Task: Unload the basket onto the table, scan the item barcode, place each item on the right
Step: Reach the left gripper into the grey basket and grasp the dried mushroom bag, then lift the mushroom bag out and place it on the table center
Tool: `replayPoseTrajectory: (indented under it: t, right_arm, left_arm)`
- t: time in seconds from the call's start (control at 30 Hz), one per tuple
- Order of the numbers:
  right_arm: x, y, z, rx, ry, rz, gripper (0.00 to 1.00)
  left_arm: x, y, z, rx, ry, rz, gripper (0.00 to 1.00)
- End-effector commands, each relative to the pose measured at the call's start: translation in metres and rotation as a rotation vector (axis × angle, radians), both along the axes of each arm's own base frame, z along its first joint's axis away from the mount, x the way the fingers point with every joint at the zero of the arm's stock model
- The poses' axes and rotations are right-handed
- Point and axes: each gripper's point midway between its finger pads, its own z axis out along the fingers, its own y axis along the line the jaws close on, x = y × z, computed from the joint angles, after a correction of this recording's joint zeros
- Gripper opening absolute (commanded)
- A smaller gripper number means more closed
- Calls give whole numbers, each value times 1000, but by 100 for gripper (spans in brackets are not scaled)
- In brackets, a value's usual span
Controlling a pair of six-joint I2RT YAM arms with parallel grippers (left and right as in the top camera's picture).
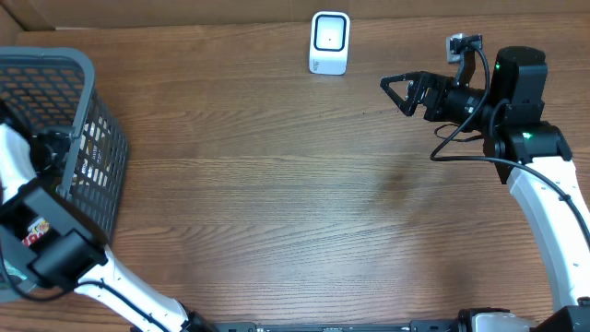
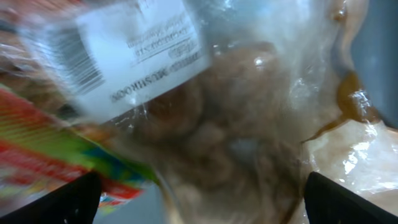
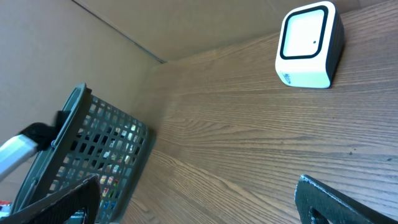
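My left gripper [image 2: 202,200] is down inside the grey basket [image 1: 96,138], open, its dark fingertips [image 2: 78,196] wide apart at the bottom corners of the left wrist view. Close under it lies a clear bag of brownish food [image 2: 242,124] with a white label [image 2: 134,46] and its barcode [image 2: 68,59]; the picture is blurred, and I cannot tell whether the fingers touch it. In the overhead view this gripper is hidden in the basket. The white scanner [image 1: 329,42] stands at the table's far edge. My right gripper [image 1: 395,95] hovers open and empty to its right.
A red and green packet [image 2: 43,158] lies beside the bag in the basket. The right wrist view shows the scanner [image 3: 309,46], the basket [image 3: 93,146] and bare wood between them. A cardboard wall backs the table.
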Motion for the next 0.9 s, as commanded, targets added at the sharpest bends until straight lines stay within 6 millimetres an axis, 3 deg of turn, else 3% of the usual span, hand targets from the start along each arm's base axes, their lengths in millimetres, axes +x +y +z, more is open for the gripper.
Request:
replayPoseTrajectory:
  t: [0.0,0.07,0.13,0.27,0.43,0.53,0.7,0.87]
  right_arm:
    - [-1,2,15,-3,-47,14,100]
    - [-1,2,14,-3,-41,13,100]
    - [-2,2,13,-3,-34,13,100]
    - [-3,2,12,-3,-27,13,100]
    - [-2,2,12,-3,-28,13,100]
    - [-2,2,12,-3,-29,13,100]
    - [-2,2,12,-3,-29,13,100]
    - [-3,2,12,-3,-28,13,100]
  left_arm:
    - [10,-7,-32,30,85,-46,95]
    - [13,-9,-44,39,111,-43,92]
    - [16,-14,-54,33,122,-48,77]
    - [19,-19,-60,29,130,-47,4]
    - [15,-18,-54,25,141,-43,4]
    - [15,-15,-35,38,130,-38,4]
    - [24,-7,35,106,39,-33,4]
    - [22,-9,141,216,-108,-26,4]
